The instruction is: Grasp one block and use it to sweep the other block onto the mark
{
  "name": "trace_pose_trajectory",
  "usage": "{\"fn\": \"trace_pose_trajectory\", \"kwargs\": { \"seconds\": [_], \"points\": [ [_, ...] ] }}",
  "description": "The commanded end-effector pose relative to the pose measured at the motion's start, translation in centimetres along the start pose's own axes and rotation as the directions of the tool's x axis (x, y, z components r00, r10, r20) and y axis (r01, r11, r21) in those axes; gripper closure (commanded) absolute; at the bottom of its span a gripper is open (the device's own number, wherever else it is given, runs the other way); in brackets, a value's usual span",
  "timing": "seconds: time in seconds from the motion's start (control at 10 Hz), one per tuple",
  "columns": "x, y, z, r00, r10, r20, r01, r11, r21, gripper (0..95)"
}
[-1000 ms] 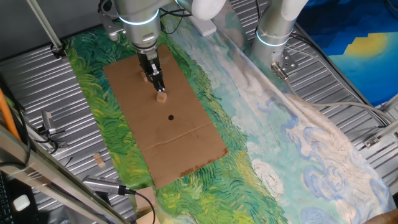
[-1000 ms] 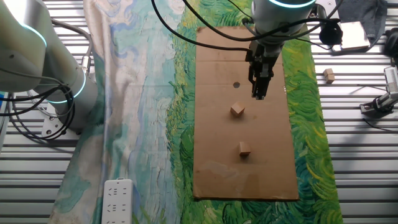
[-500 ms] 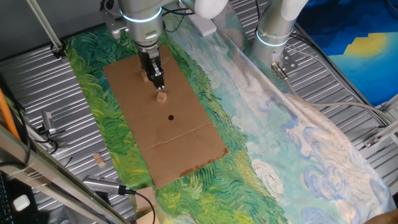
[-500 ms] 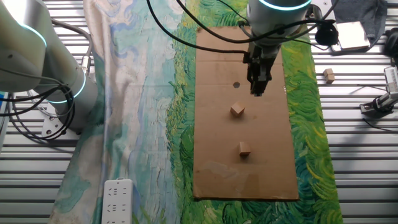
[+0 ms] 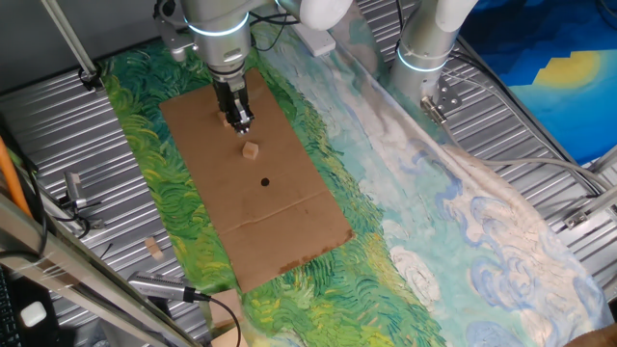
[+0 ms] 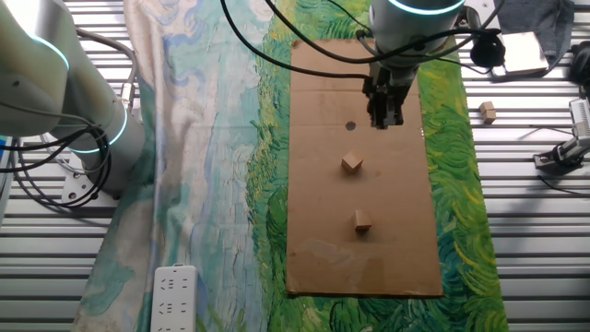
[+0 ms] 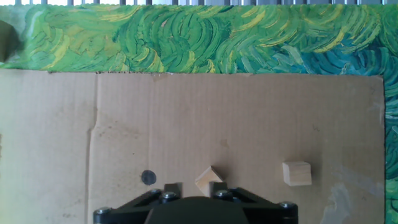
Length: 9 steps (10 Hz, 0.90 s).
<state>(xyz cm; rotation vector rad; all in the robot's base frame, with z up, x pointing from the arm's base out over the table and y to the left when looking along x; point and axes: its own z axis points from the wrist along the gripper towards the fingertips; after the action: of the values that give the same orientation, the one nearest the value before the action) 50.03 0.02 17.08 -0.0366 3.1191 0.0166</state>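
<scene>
Although the pincer hangs over the flat brown cardboard sheet, its fingertips are partly closed and hold nothing. In the hand view, the tiny round black mark sits near the sheet's middle; the tilted pale wooden block and squarer wooden block lie apart.

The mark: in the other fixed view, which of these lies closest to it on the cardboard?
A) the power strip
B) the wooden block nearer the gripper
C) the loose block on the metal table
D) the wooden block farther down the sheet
B: the mark sits just up and left of the nearer wooden block; the farther block lies well beyond it.
</scene>
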Motion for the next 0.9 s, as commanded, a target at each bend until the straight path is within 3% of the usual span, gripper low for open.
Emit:
{"fn": "trace_pose_trajectory", "kwargs": {
  "seconds": [0.1,0.8,0.9],
  "points": [
    [0.04,-0.02,0.08,1.0,-0.001,0.001,0.001,1.0,0.001,95.0],
    [0.04,-0.02,0.08,1.0,-0.002,0.001,0.002,1.0,0.001,95.0],
    [0.04,-0.02,0.08,0.997,-0.075,0.001,0.075,0.997,0.001,95.0]
  ]
}}
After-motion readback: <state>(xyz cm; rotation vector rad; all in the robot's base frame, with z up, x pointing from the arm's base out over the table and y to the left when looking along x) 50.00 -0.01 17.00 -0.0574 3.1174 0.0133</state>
